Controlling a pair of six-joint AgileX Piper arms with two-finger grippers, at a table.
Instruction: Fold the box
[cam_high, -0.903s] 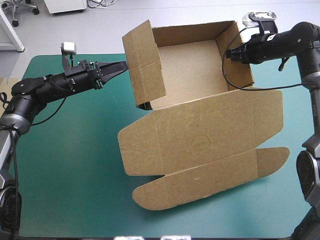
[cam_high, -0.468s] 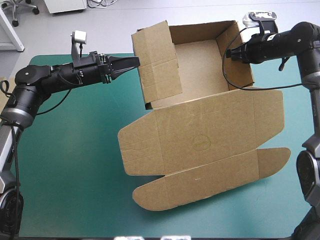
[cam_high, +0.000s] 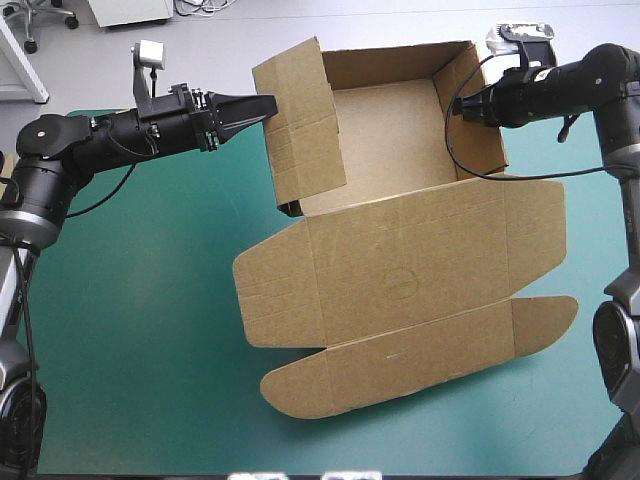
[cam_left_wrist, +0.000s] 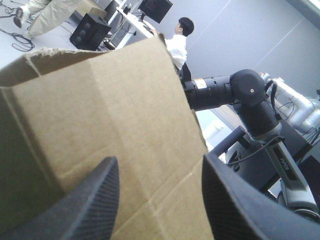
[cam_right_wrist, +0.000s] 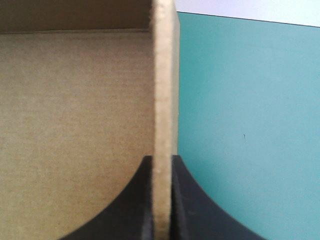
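The brown box (cam_high: 400, 260) lies on the teal-green counter (cam_high: 130, 330), toward its far and right side. Its far half is raised into an open tray that overhangs the counter's far edge. Its lid (cam_high: 420, 250) lies flat toward the near edge, with a round-ended flap (cam_high: 400, 360) beyond it. The tray's left wall (cam_high: 300, 120) is not tucked and leans inward, tilted. The left pincer (cam_high: 258, 106) reaches in from the left, its tip against the outer face of that wall near the upper edge. In the left wrist view its black fingers (cam_left_wrist: 95, 195) stand apart, open, with the board just ahead of them. The right pincer (cam_high: 462, 107) is clamped on the top edge of the right wall (cam_high: 480, 120), and the right wrist view shows the board's edge pinched between its fingers (cam_right_wrist: 182, 200).
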